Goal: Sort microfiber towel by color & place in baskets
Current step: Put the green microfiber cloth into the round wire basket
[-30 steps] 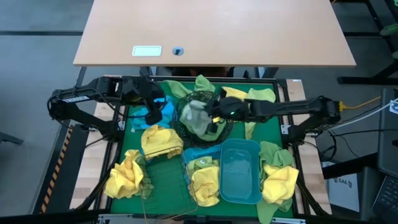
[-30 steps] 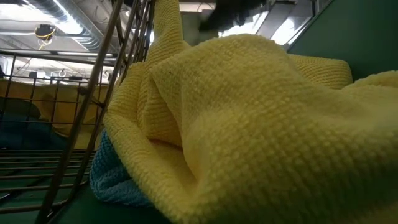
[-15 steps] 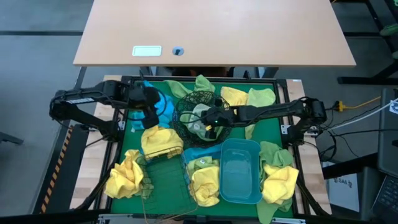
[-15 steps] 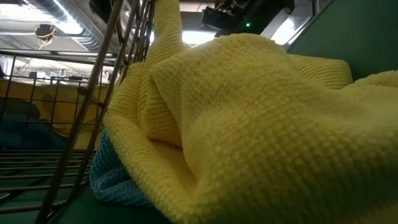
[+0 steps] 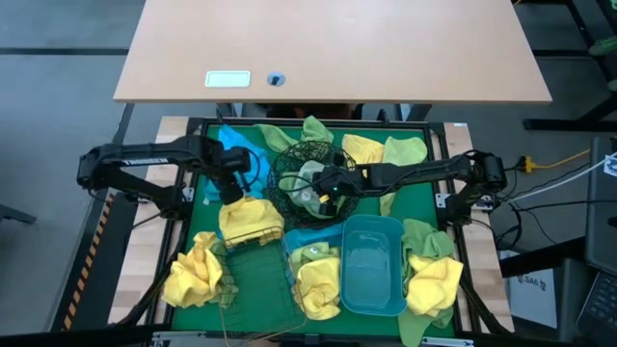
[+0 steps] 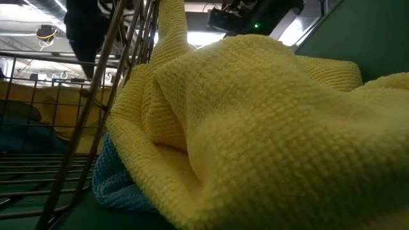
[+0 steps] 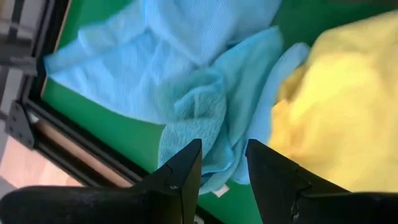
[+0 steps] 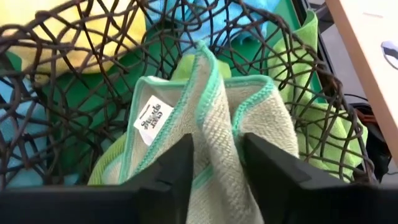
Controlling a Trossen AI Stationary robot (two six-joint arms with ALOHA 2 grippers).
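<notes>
My right gripper reaches into the round black wire bowl, opening around a light green towel. My left gripper hovers narrowly open over crumpled sky-blue towels at the mat's far left. It stands beside a yellow towel draped over the far end of the copper wire basket. In the left wrist view the left gripper touches nothing. The bluish plastic tub stands right of the copper basket. A yellow towel fills the low view. My right gripper has a raised fold of the light green towel between its two parted fingers, slanting down into the bowl from the table's right. The towel's lower part and its white label lie inside the bowl's wire wall.
More yellow towels lie at the mat's near left, near middle and near right. Green towels lie at the right and far edge. A blue towel sits between basket and tub. A wooden tabletop lies beyond.
My right gripper has come down into the black bowl, and the green towel that hung above the bowl now lies inside it. My left gripper has moved toward the table's near edge, from over the blue towels toward the yellow towel on the copper basket.
</notes>
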